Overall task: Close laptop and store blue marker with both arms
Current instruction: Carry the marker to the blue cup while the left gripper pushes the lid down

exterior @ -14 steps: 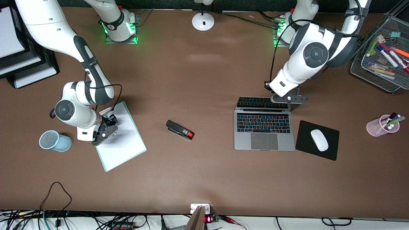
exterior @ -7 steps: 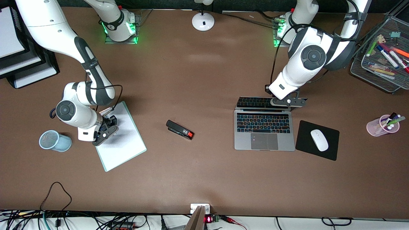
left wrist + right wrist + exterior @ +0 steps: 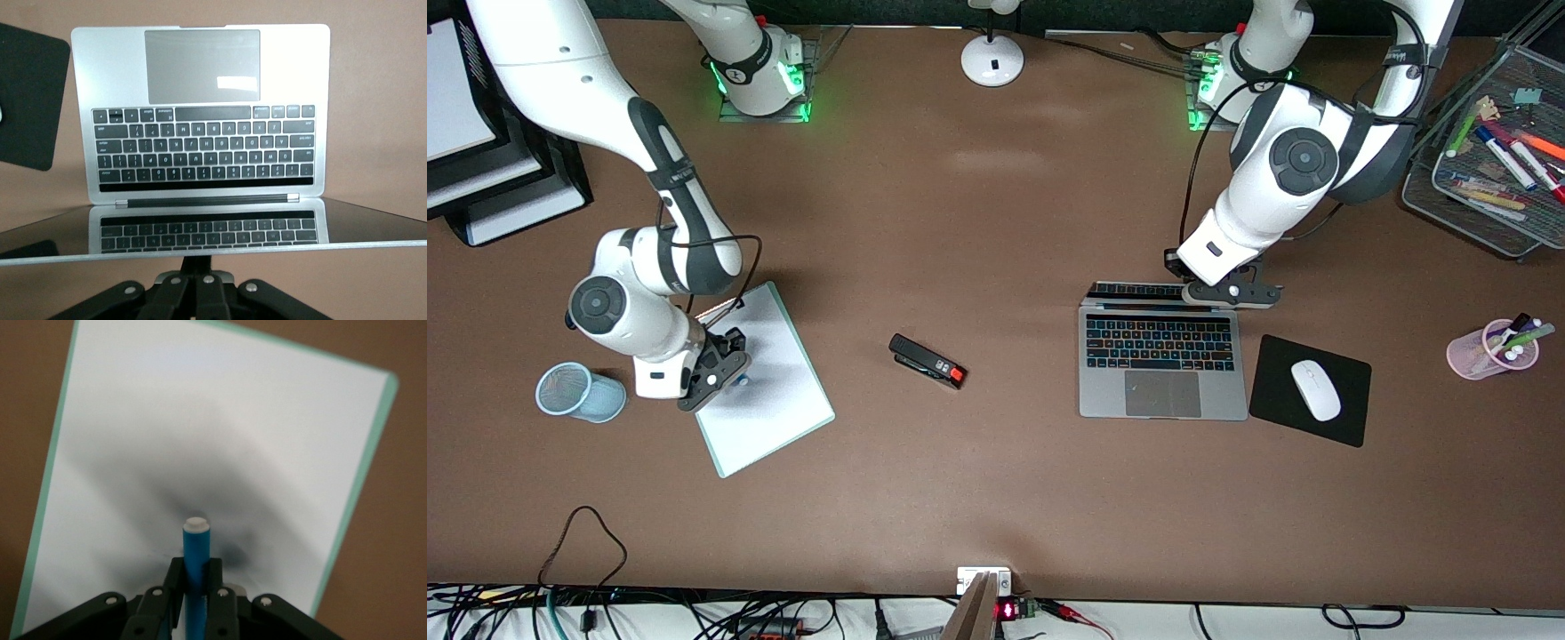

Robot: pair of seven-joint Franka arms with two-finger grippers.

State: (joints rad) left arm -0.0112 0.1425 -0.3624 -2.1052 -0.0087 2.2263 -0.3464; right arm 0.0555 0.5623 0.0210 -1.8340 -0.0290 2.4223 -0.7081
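The laptop (image 3: 1163,366) lies open near the left arm's end, its lid (image 3: 1138,291) nearly upright. My left gripper (image 3: 1232,293) is shut and rests against the lid's top edge. In the left wrist view the keyboard (image 3: 200,147) is mirrored in the screen (image 3: 207,230), and my left gripper (image 3: 198,268) sits just at the lid's edge. My right gripper (image 3: 711,378) is shut on the blue marker (image 3: 197,553) and holds it upright, white end down, over the whiteboard (image 3: 769,391). The right wrist view shows that gripper (image 3: 195,579) clamped on the marker's barrel.
A blue mesh cup (image 3: 578,393) stands beside the whiteboard toward the right arm's end. A black stapler (image 3: 927,361) lies mid-table. A white mouse (image 3: 1316,389) sits on a black mouse pad (image 3: 1347,422) beside the laptop. A pink pen cup (image 3: 1489,351) and a mesh tray (image 3: 1449,204) are at the left arm's end.
The left gripper has pushed the laptop lid farther up toward upright. The right gripper has closed on the blue marker.
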